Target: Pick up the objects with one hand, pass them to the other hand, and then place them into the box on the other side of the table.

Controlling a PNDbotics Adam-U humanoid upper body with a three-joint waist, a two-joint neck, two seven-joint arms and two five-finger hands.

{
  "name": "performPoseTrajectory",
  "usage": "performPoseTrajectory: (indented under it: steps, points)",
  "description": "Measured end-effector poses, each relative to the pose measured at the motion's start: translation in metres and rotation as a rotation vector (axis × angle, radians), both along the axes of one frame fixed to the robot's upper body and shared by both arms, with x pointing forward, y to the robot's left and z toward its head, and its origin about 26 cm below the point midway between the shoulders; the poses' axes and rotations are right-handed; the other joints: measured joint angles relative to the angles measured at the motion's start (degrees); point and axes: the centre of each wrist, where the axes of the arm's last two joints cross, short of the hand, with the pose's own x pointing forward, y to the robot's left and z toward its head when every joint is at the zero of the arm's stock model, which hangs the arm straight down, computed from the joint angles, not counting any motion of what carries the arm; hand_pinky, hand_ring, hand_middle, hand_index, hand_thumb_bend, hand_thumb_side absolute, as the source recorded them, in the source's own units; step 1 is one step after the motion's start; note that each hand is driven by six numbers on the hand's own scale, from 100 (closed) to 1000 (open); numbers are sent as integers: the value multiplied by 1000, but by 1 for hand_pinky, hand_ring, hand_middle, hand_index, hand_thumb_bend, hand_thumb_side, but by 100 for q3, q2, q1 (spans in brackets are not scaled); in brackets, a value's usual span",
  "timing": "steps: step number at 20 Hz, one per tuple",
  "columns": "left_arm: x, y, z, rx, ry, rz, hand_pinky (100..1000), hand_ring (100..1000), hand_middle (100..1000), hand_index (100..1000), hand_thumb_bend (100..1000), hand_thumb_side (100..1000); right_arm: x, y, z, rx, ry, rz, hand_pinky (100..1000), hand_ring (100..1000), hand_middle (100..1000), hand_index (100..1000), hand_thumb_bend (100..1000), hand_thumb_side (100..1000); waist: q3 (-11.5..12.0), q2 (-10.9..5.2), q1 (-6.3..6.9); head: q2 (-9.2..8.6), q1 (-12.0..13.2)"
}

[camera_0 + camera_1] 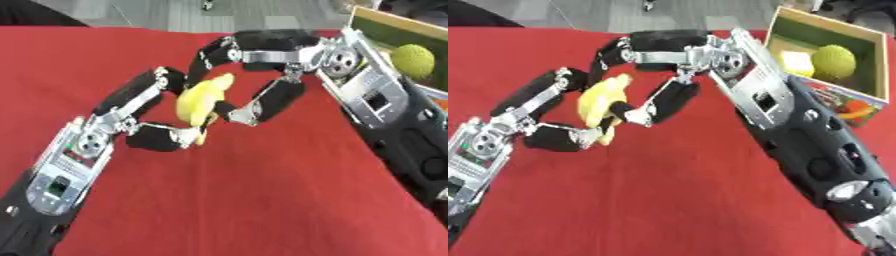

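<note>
- Left hand [131, 122], black with silver joints, reaches in from the lower left over the red cloth-covered table [262, 200]; its fingers and thumb are curled round the small yellow banana-shaped object [203, 97], the upper fingers behind it and the thumb tip touching its lower end.
- That yellow object is held off the cloth between the two hands, roughly upright and leaning a little to the right at its top, near the middle of the table's far half.
- Right hand [276, 70], also black and silver, comes in from the right; its long fingers arch over the top of the yellow object and its thumb presses the object's right side, so both hands have hold of it at once.
- Further right, at the table's far right corner, stands the open cardboard box with a green inner wall [833, 22]. A round yellow-green textured ball [834, 61] lies inside it, just beside a pale yellow block [796, 62].
- A colourful printed picture shows on the box's near outer face [850, 107].
</note>
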Motion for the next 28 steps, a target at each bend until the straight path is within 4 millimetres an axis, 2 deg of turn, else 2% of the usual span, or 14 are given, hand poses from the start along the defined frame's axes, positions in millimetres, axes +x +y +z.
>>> performPoseTrajectory:
  steps: [4,8,15,19,20,21,22,24,25,28]
  points:
    - [0,-1,0,-11,2,2,709,569,456,526,100,250,0,1,0,10,5,-2,886,847,730,682,100,142,1,0,0,-1,-7]
    - [0,-2,0,-28,1,4,710,564,459,541,100,271,-1,2,0,38,15,-16,869,831,708,641,100,108,2,0,0,-1,-25]
    - [0,-3,0,-74,5,29,719,571,486,585,100,261,-1,5,-2,117,52,-51,857,820,690,589,100,105,4,0,0,-1,-32]
    - [0,-4,0,-97,6,47,746,615,549,675,100,311,-2,6,-2,155,80,-68,854,819,688,562,100,107,5,0,0,-1,-32]
    - [0,-4,0,-100,6,50,758,646,597,728,100,344,-2,6,-2,161,86,-70,854,819,688,558,100,109,7,0,0,-1,-32]
    - [0,-4,0,-100,5,51,767,667,624,767,131,379,-2,6,-2,165,90,-72,854,819,687,555,100,111,11,0,0,-1,-32]
    - [0,-4,0,-98,4,52,780,698,665,814,218,422,-2,6,-3,166,93,-74,854,819,687,553,100,112,14,0,0,0,-32]
    - [0,-3,0,-90,-1,53,788,718,695,841,320,456,-2,6,-3,167,100,-75,854,820,687,549,100,114,15,0,0,2,-29]
    - [0,-3,0,-85,-3,52,789,723,703,848,378,466,-2,7,-4,167,104,-75,854,820,686,547,100,116,16,0,0,4,-26]
    - [1,-2,-1,-70,-9,47,788,724,705,850,453,451,-2,6,-5,168,115,-79,854,820,685,542,100,118,17,0,0,5,-21]
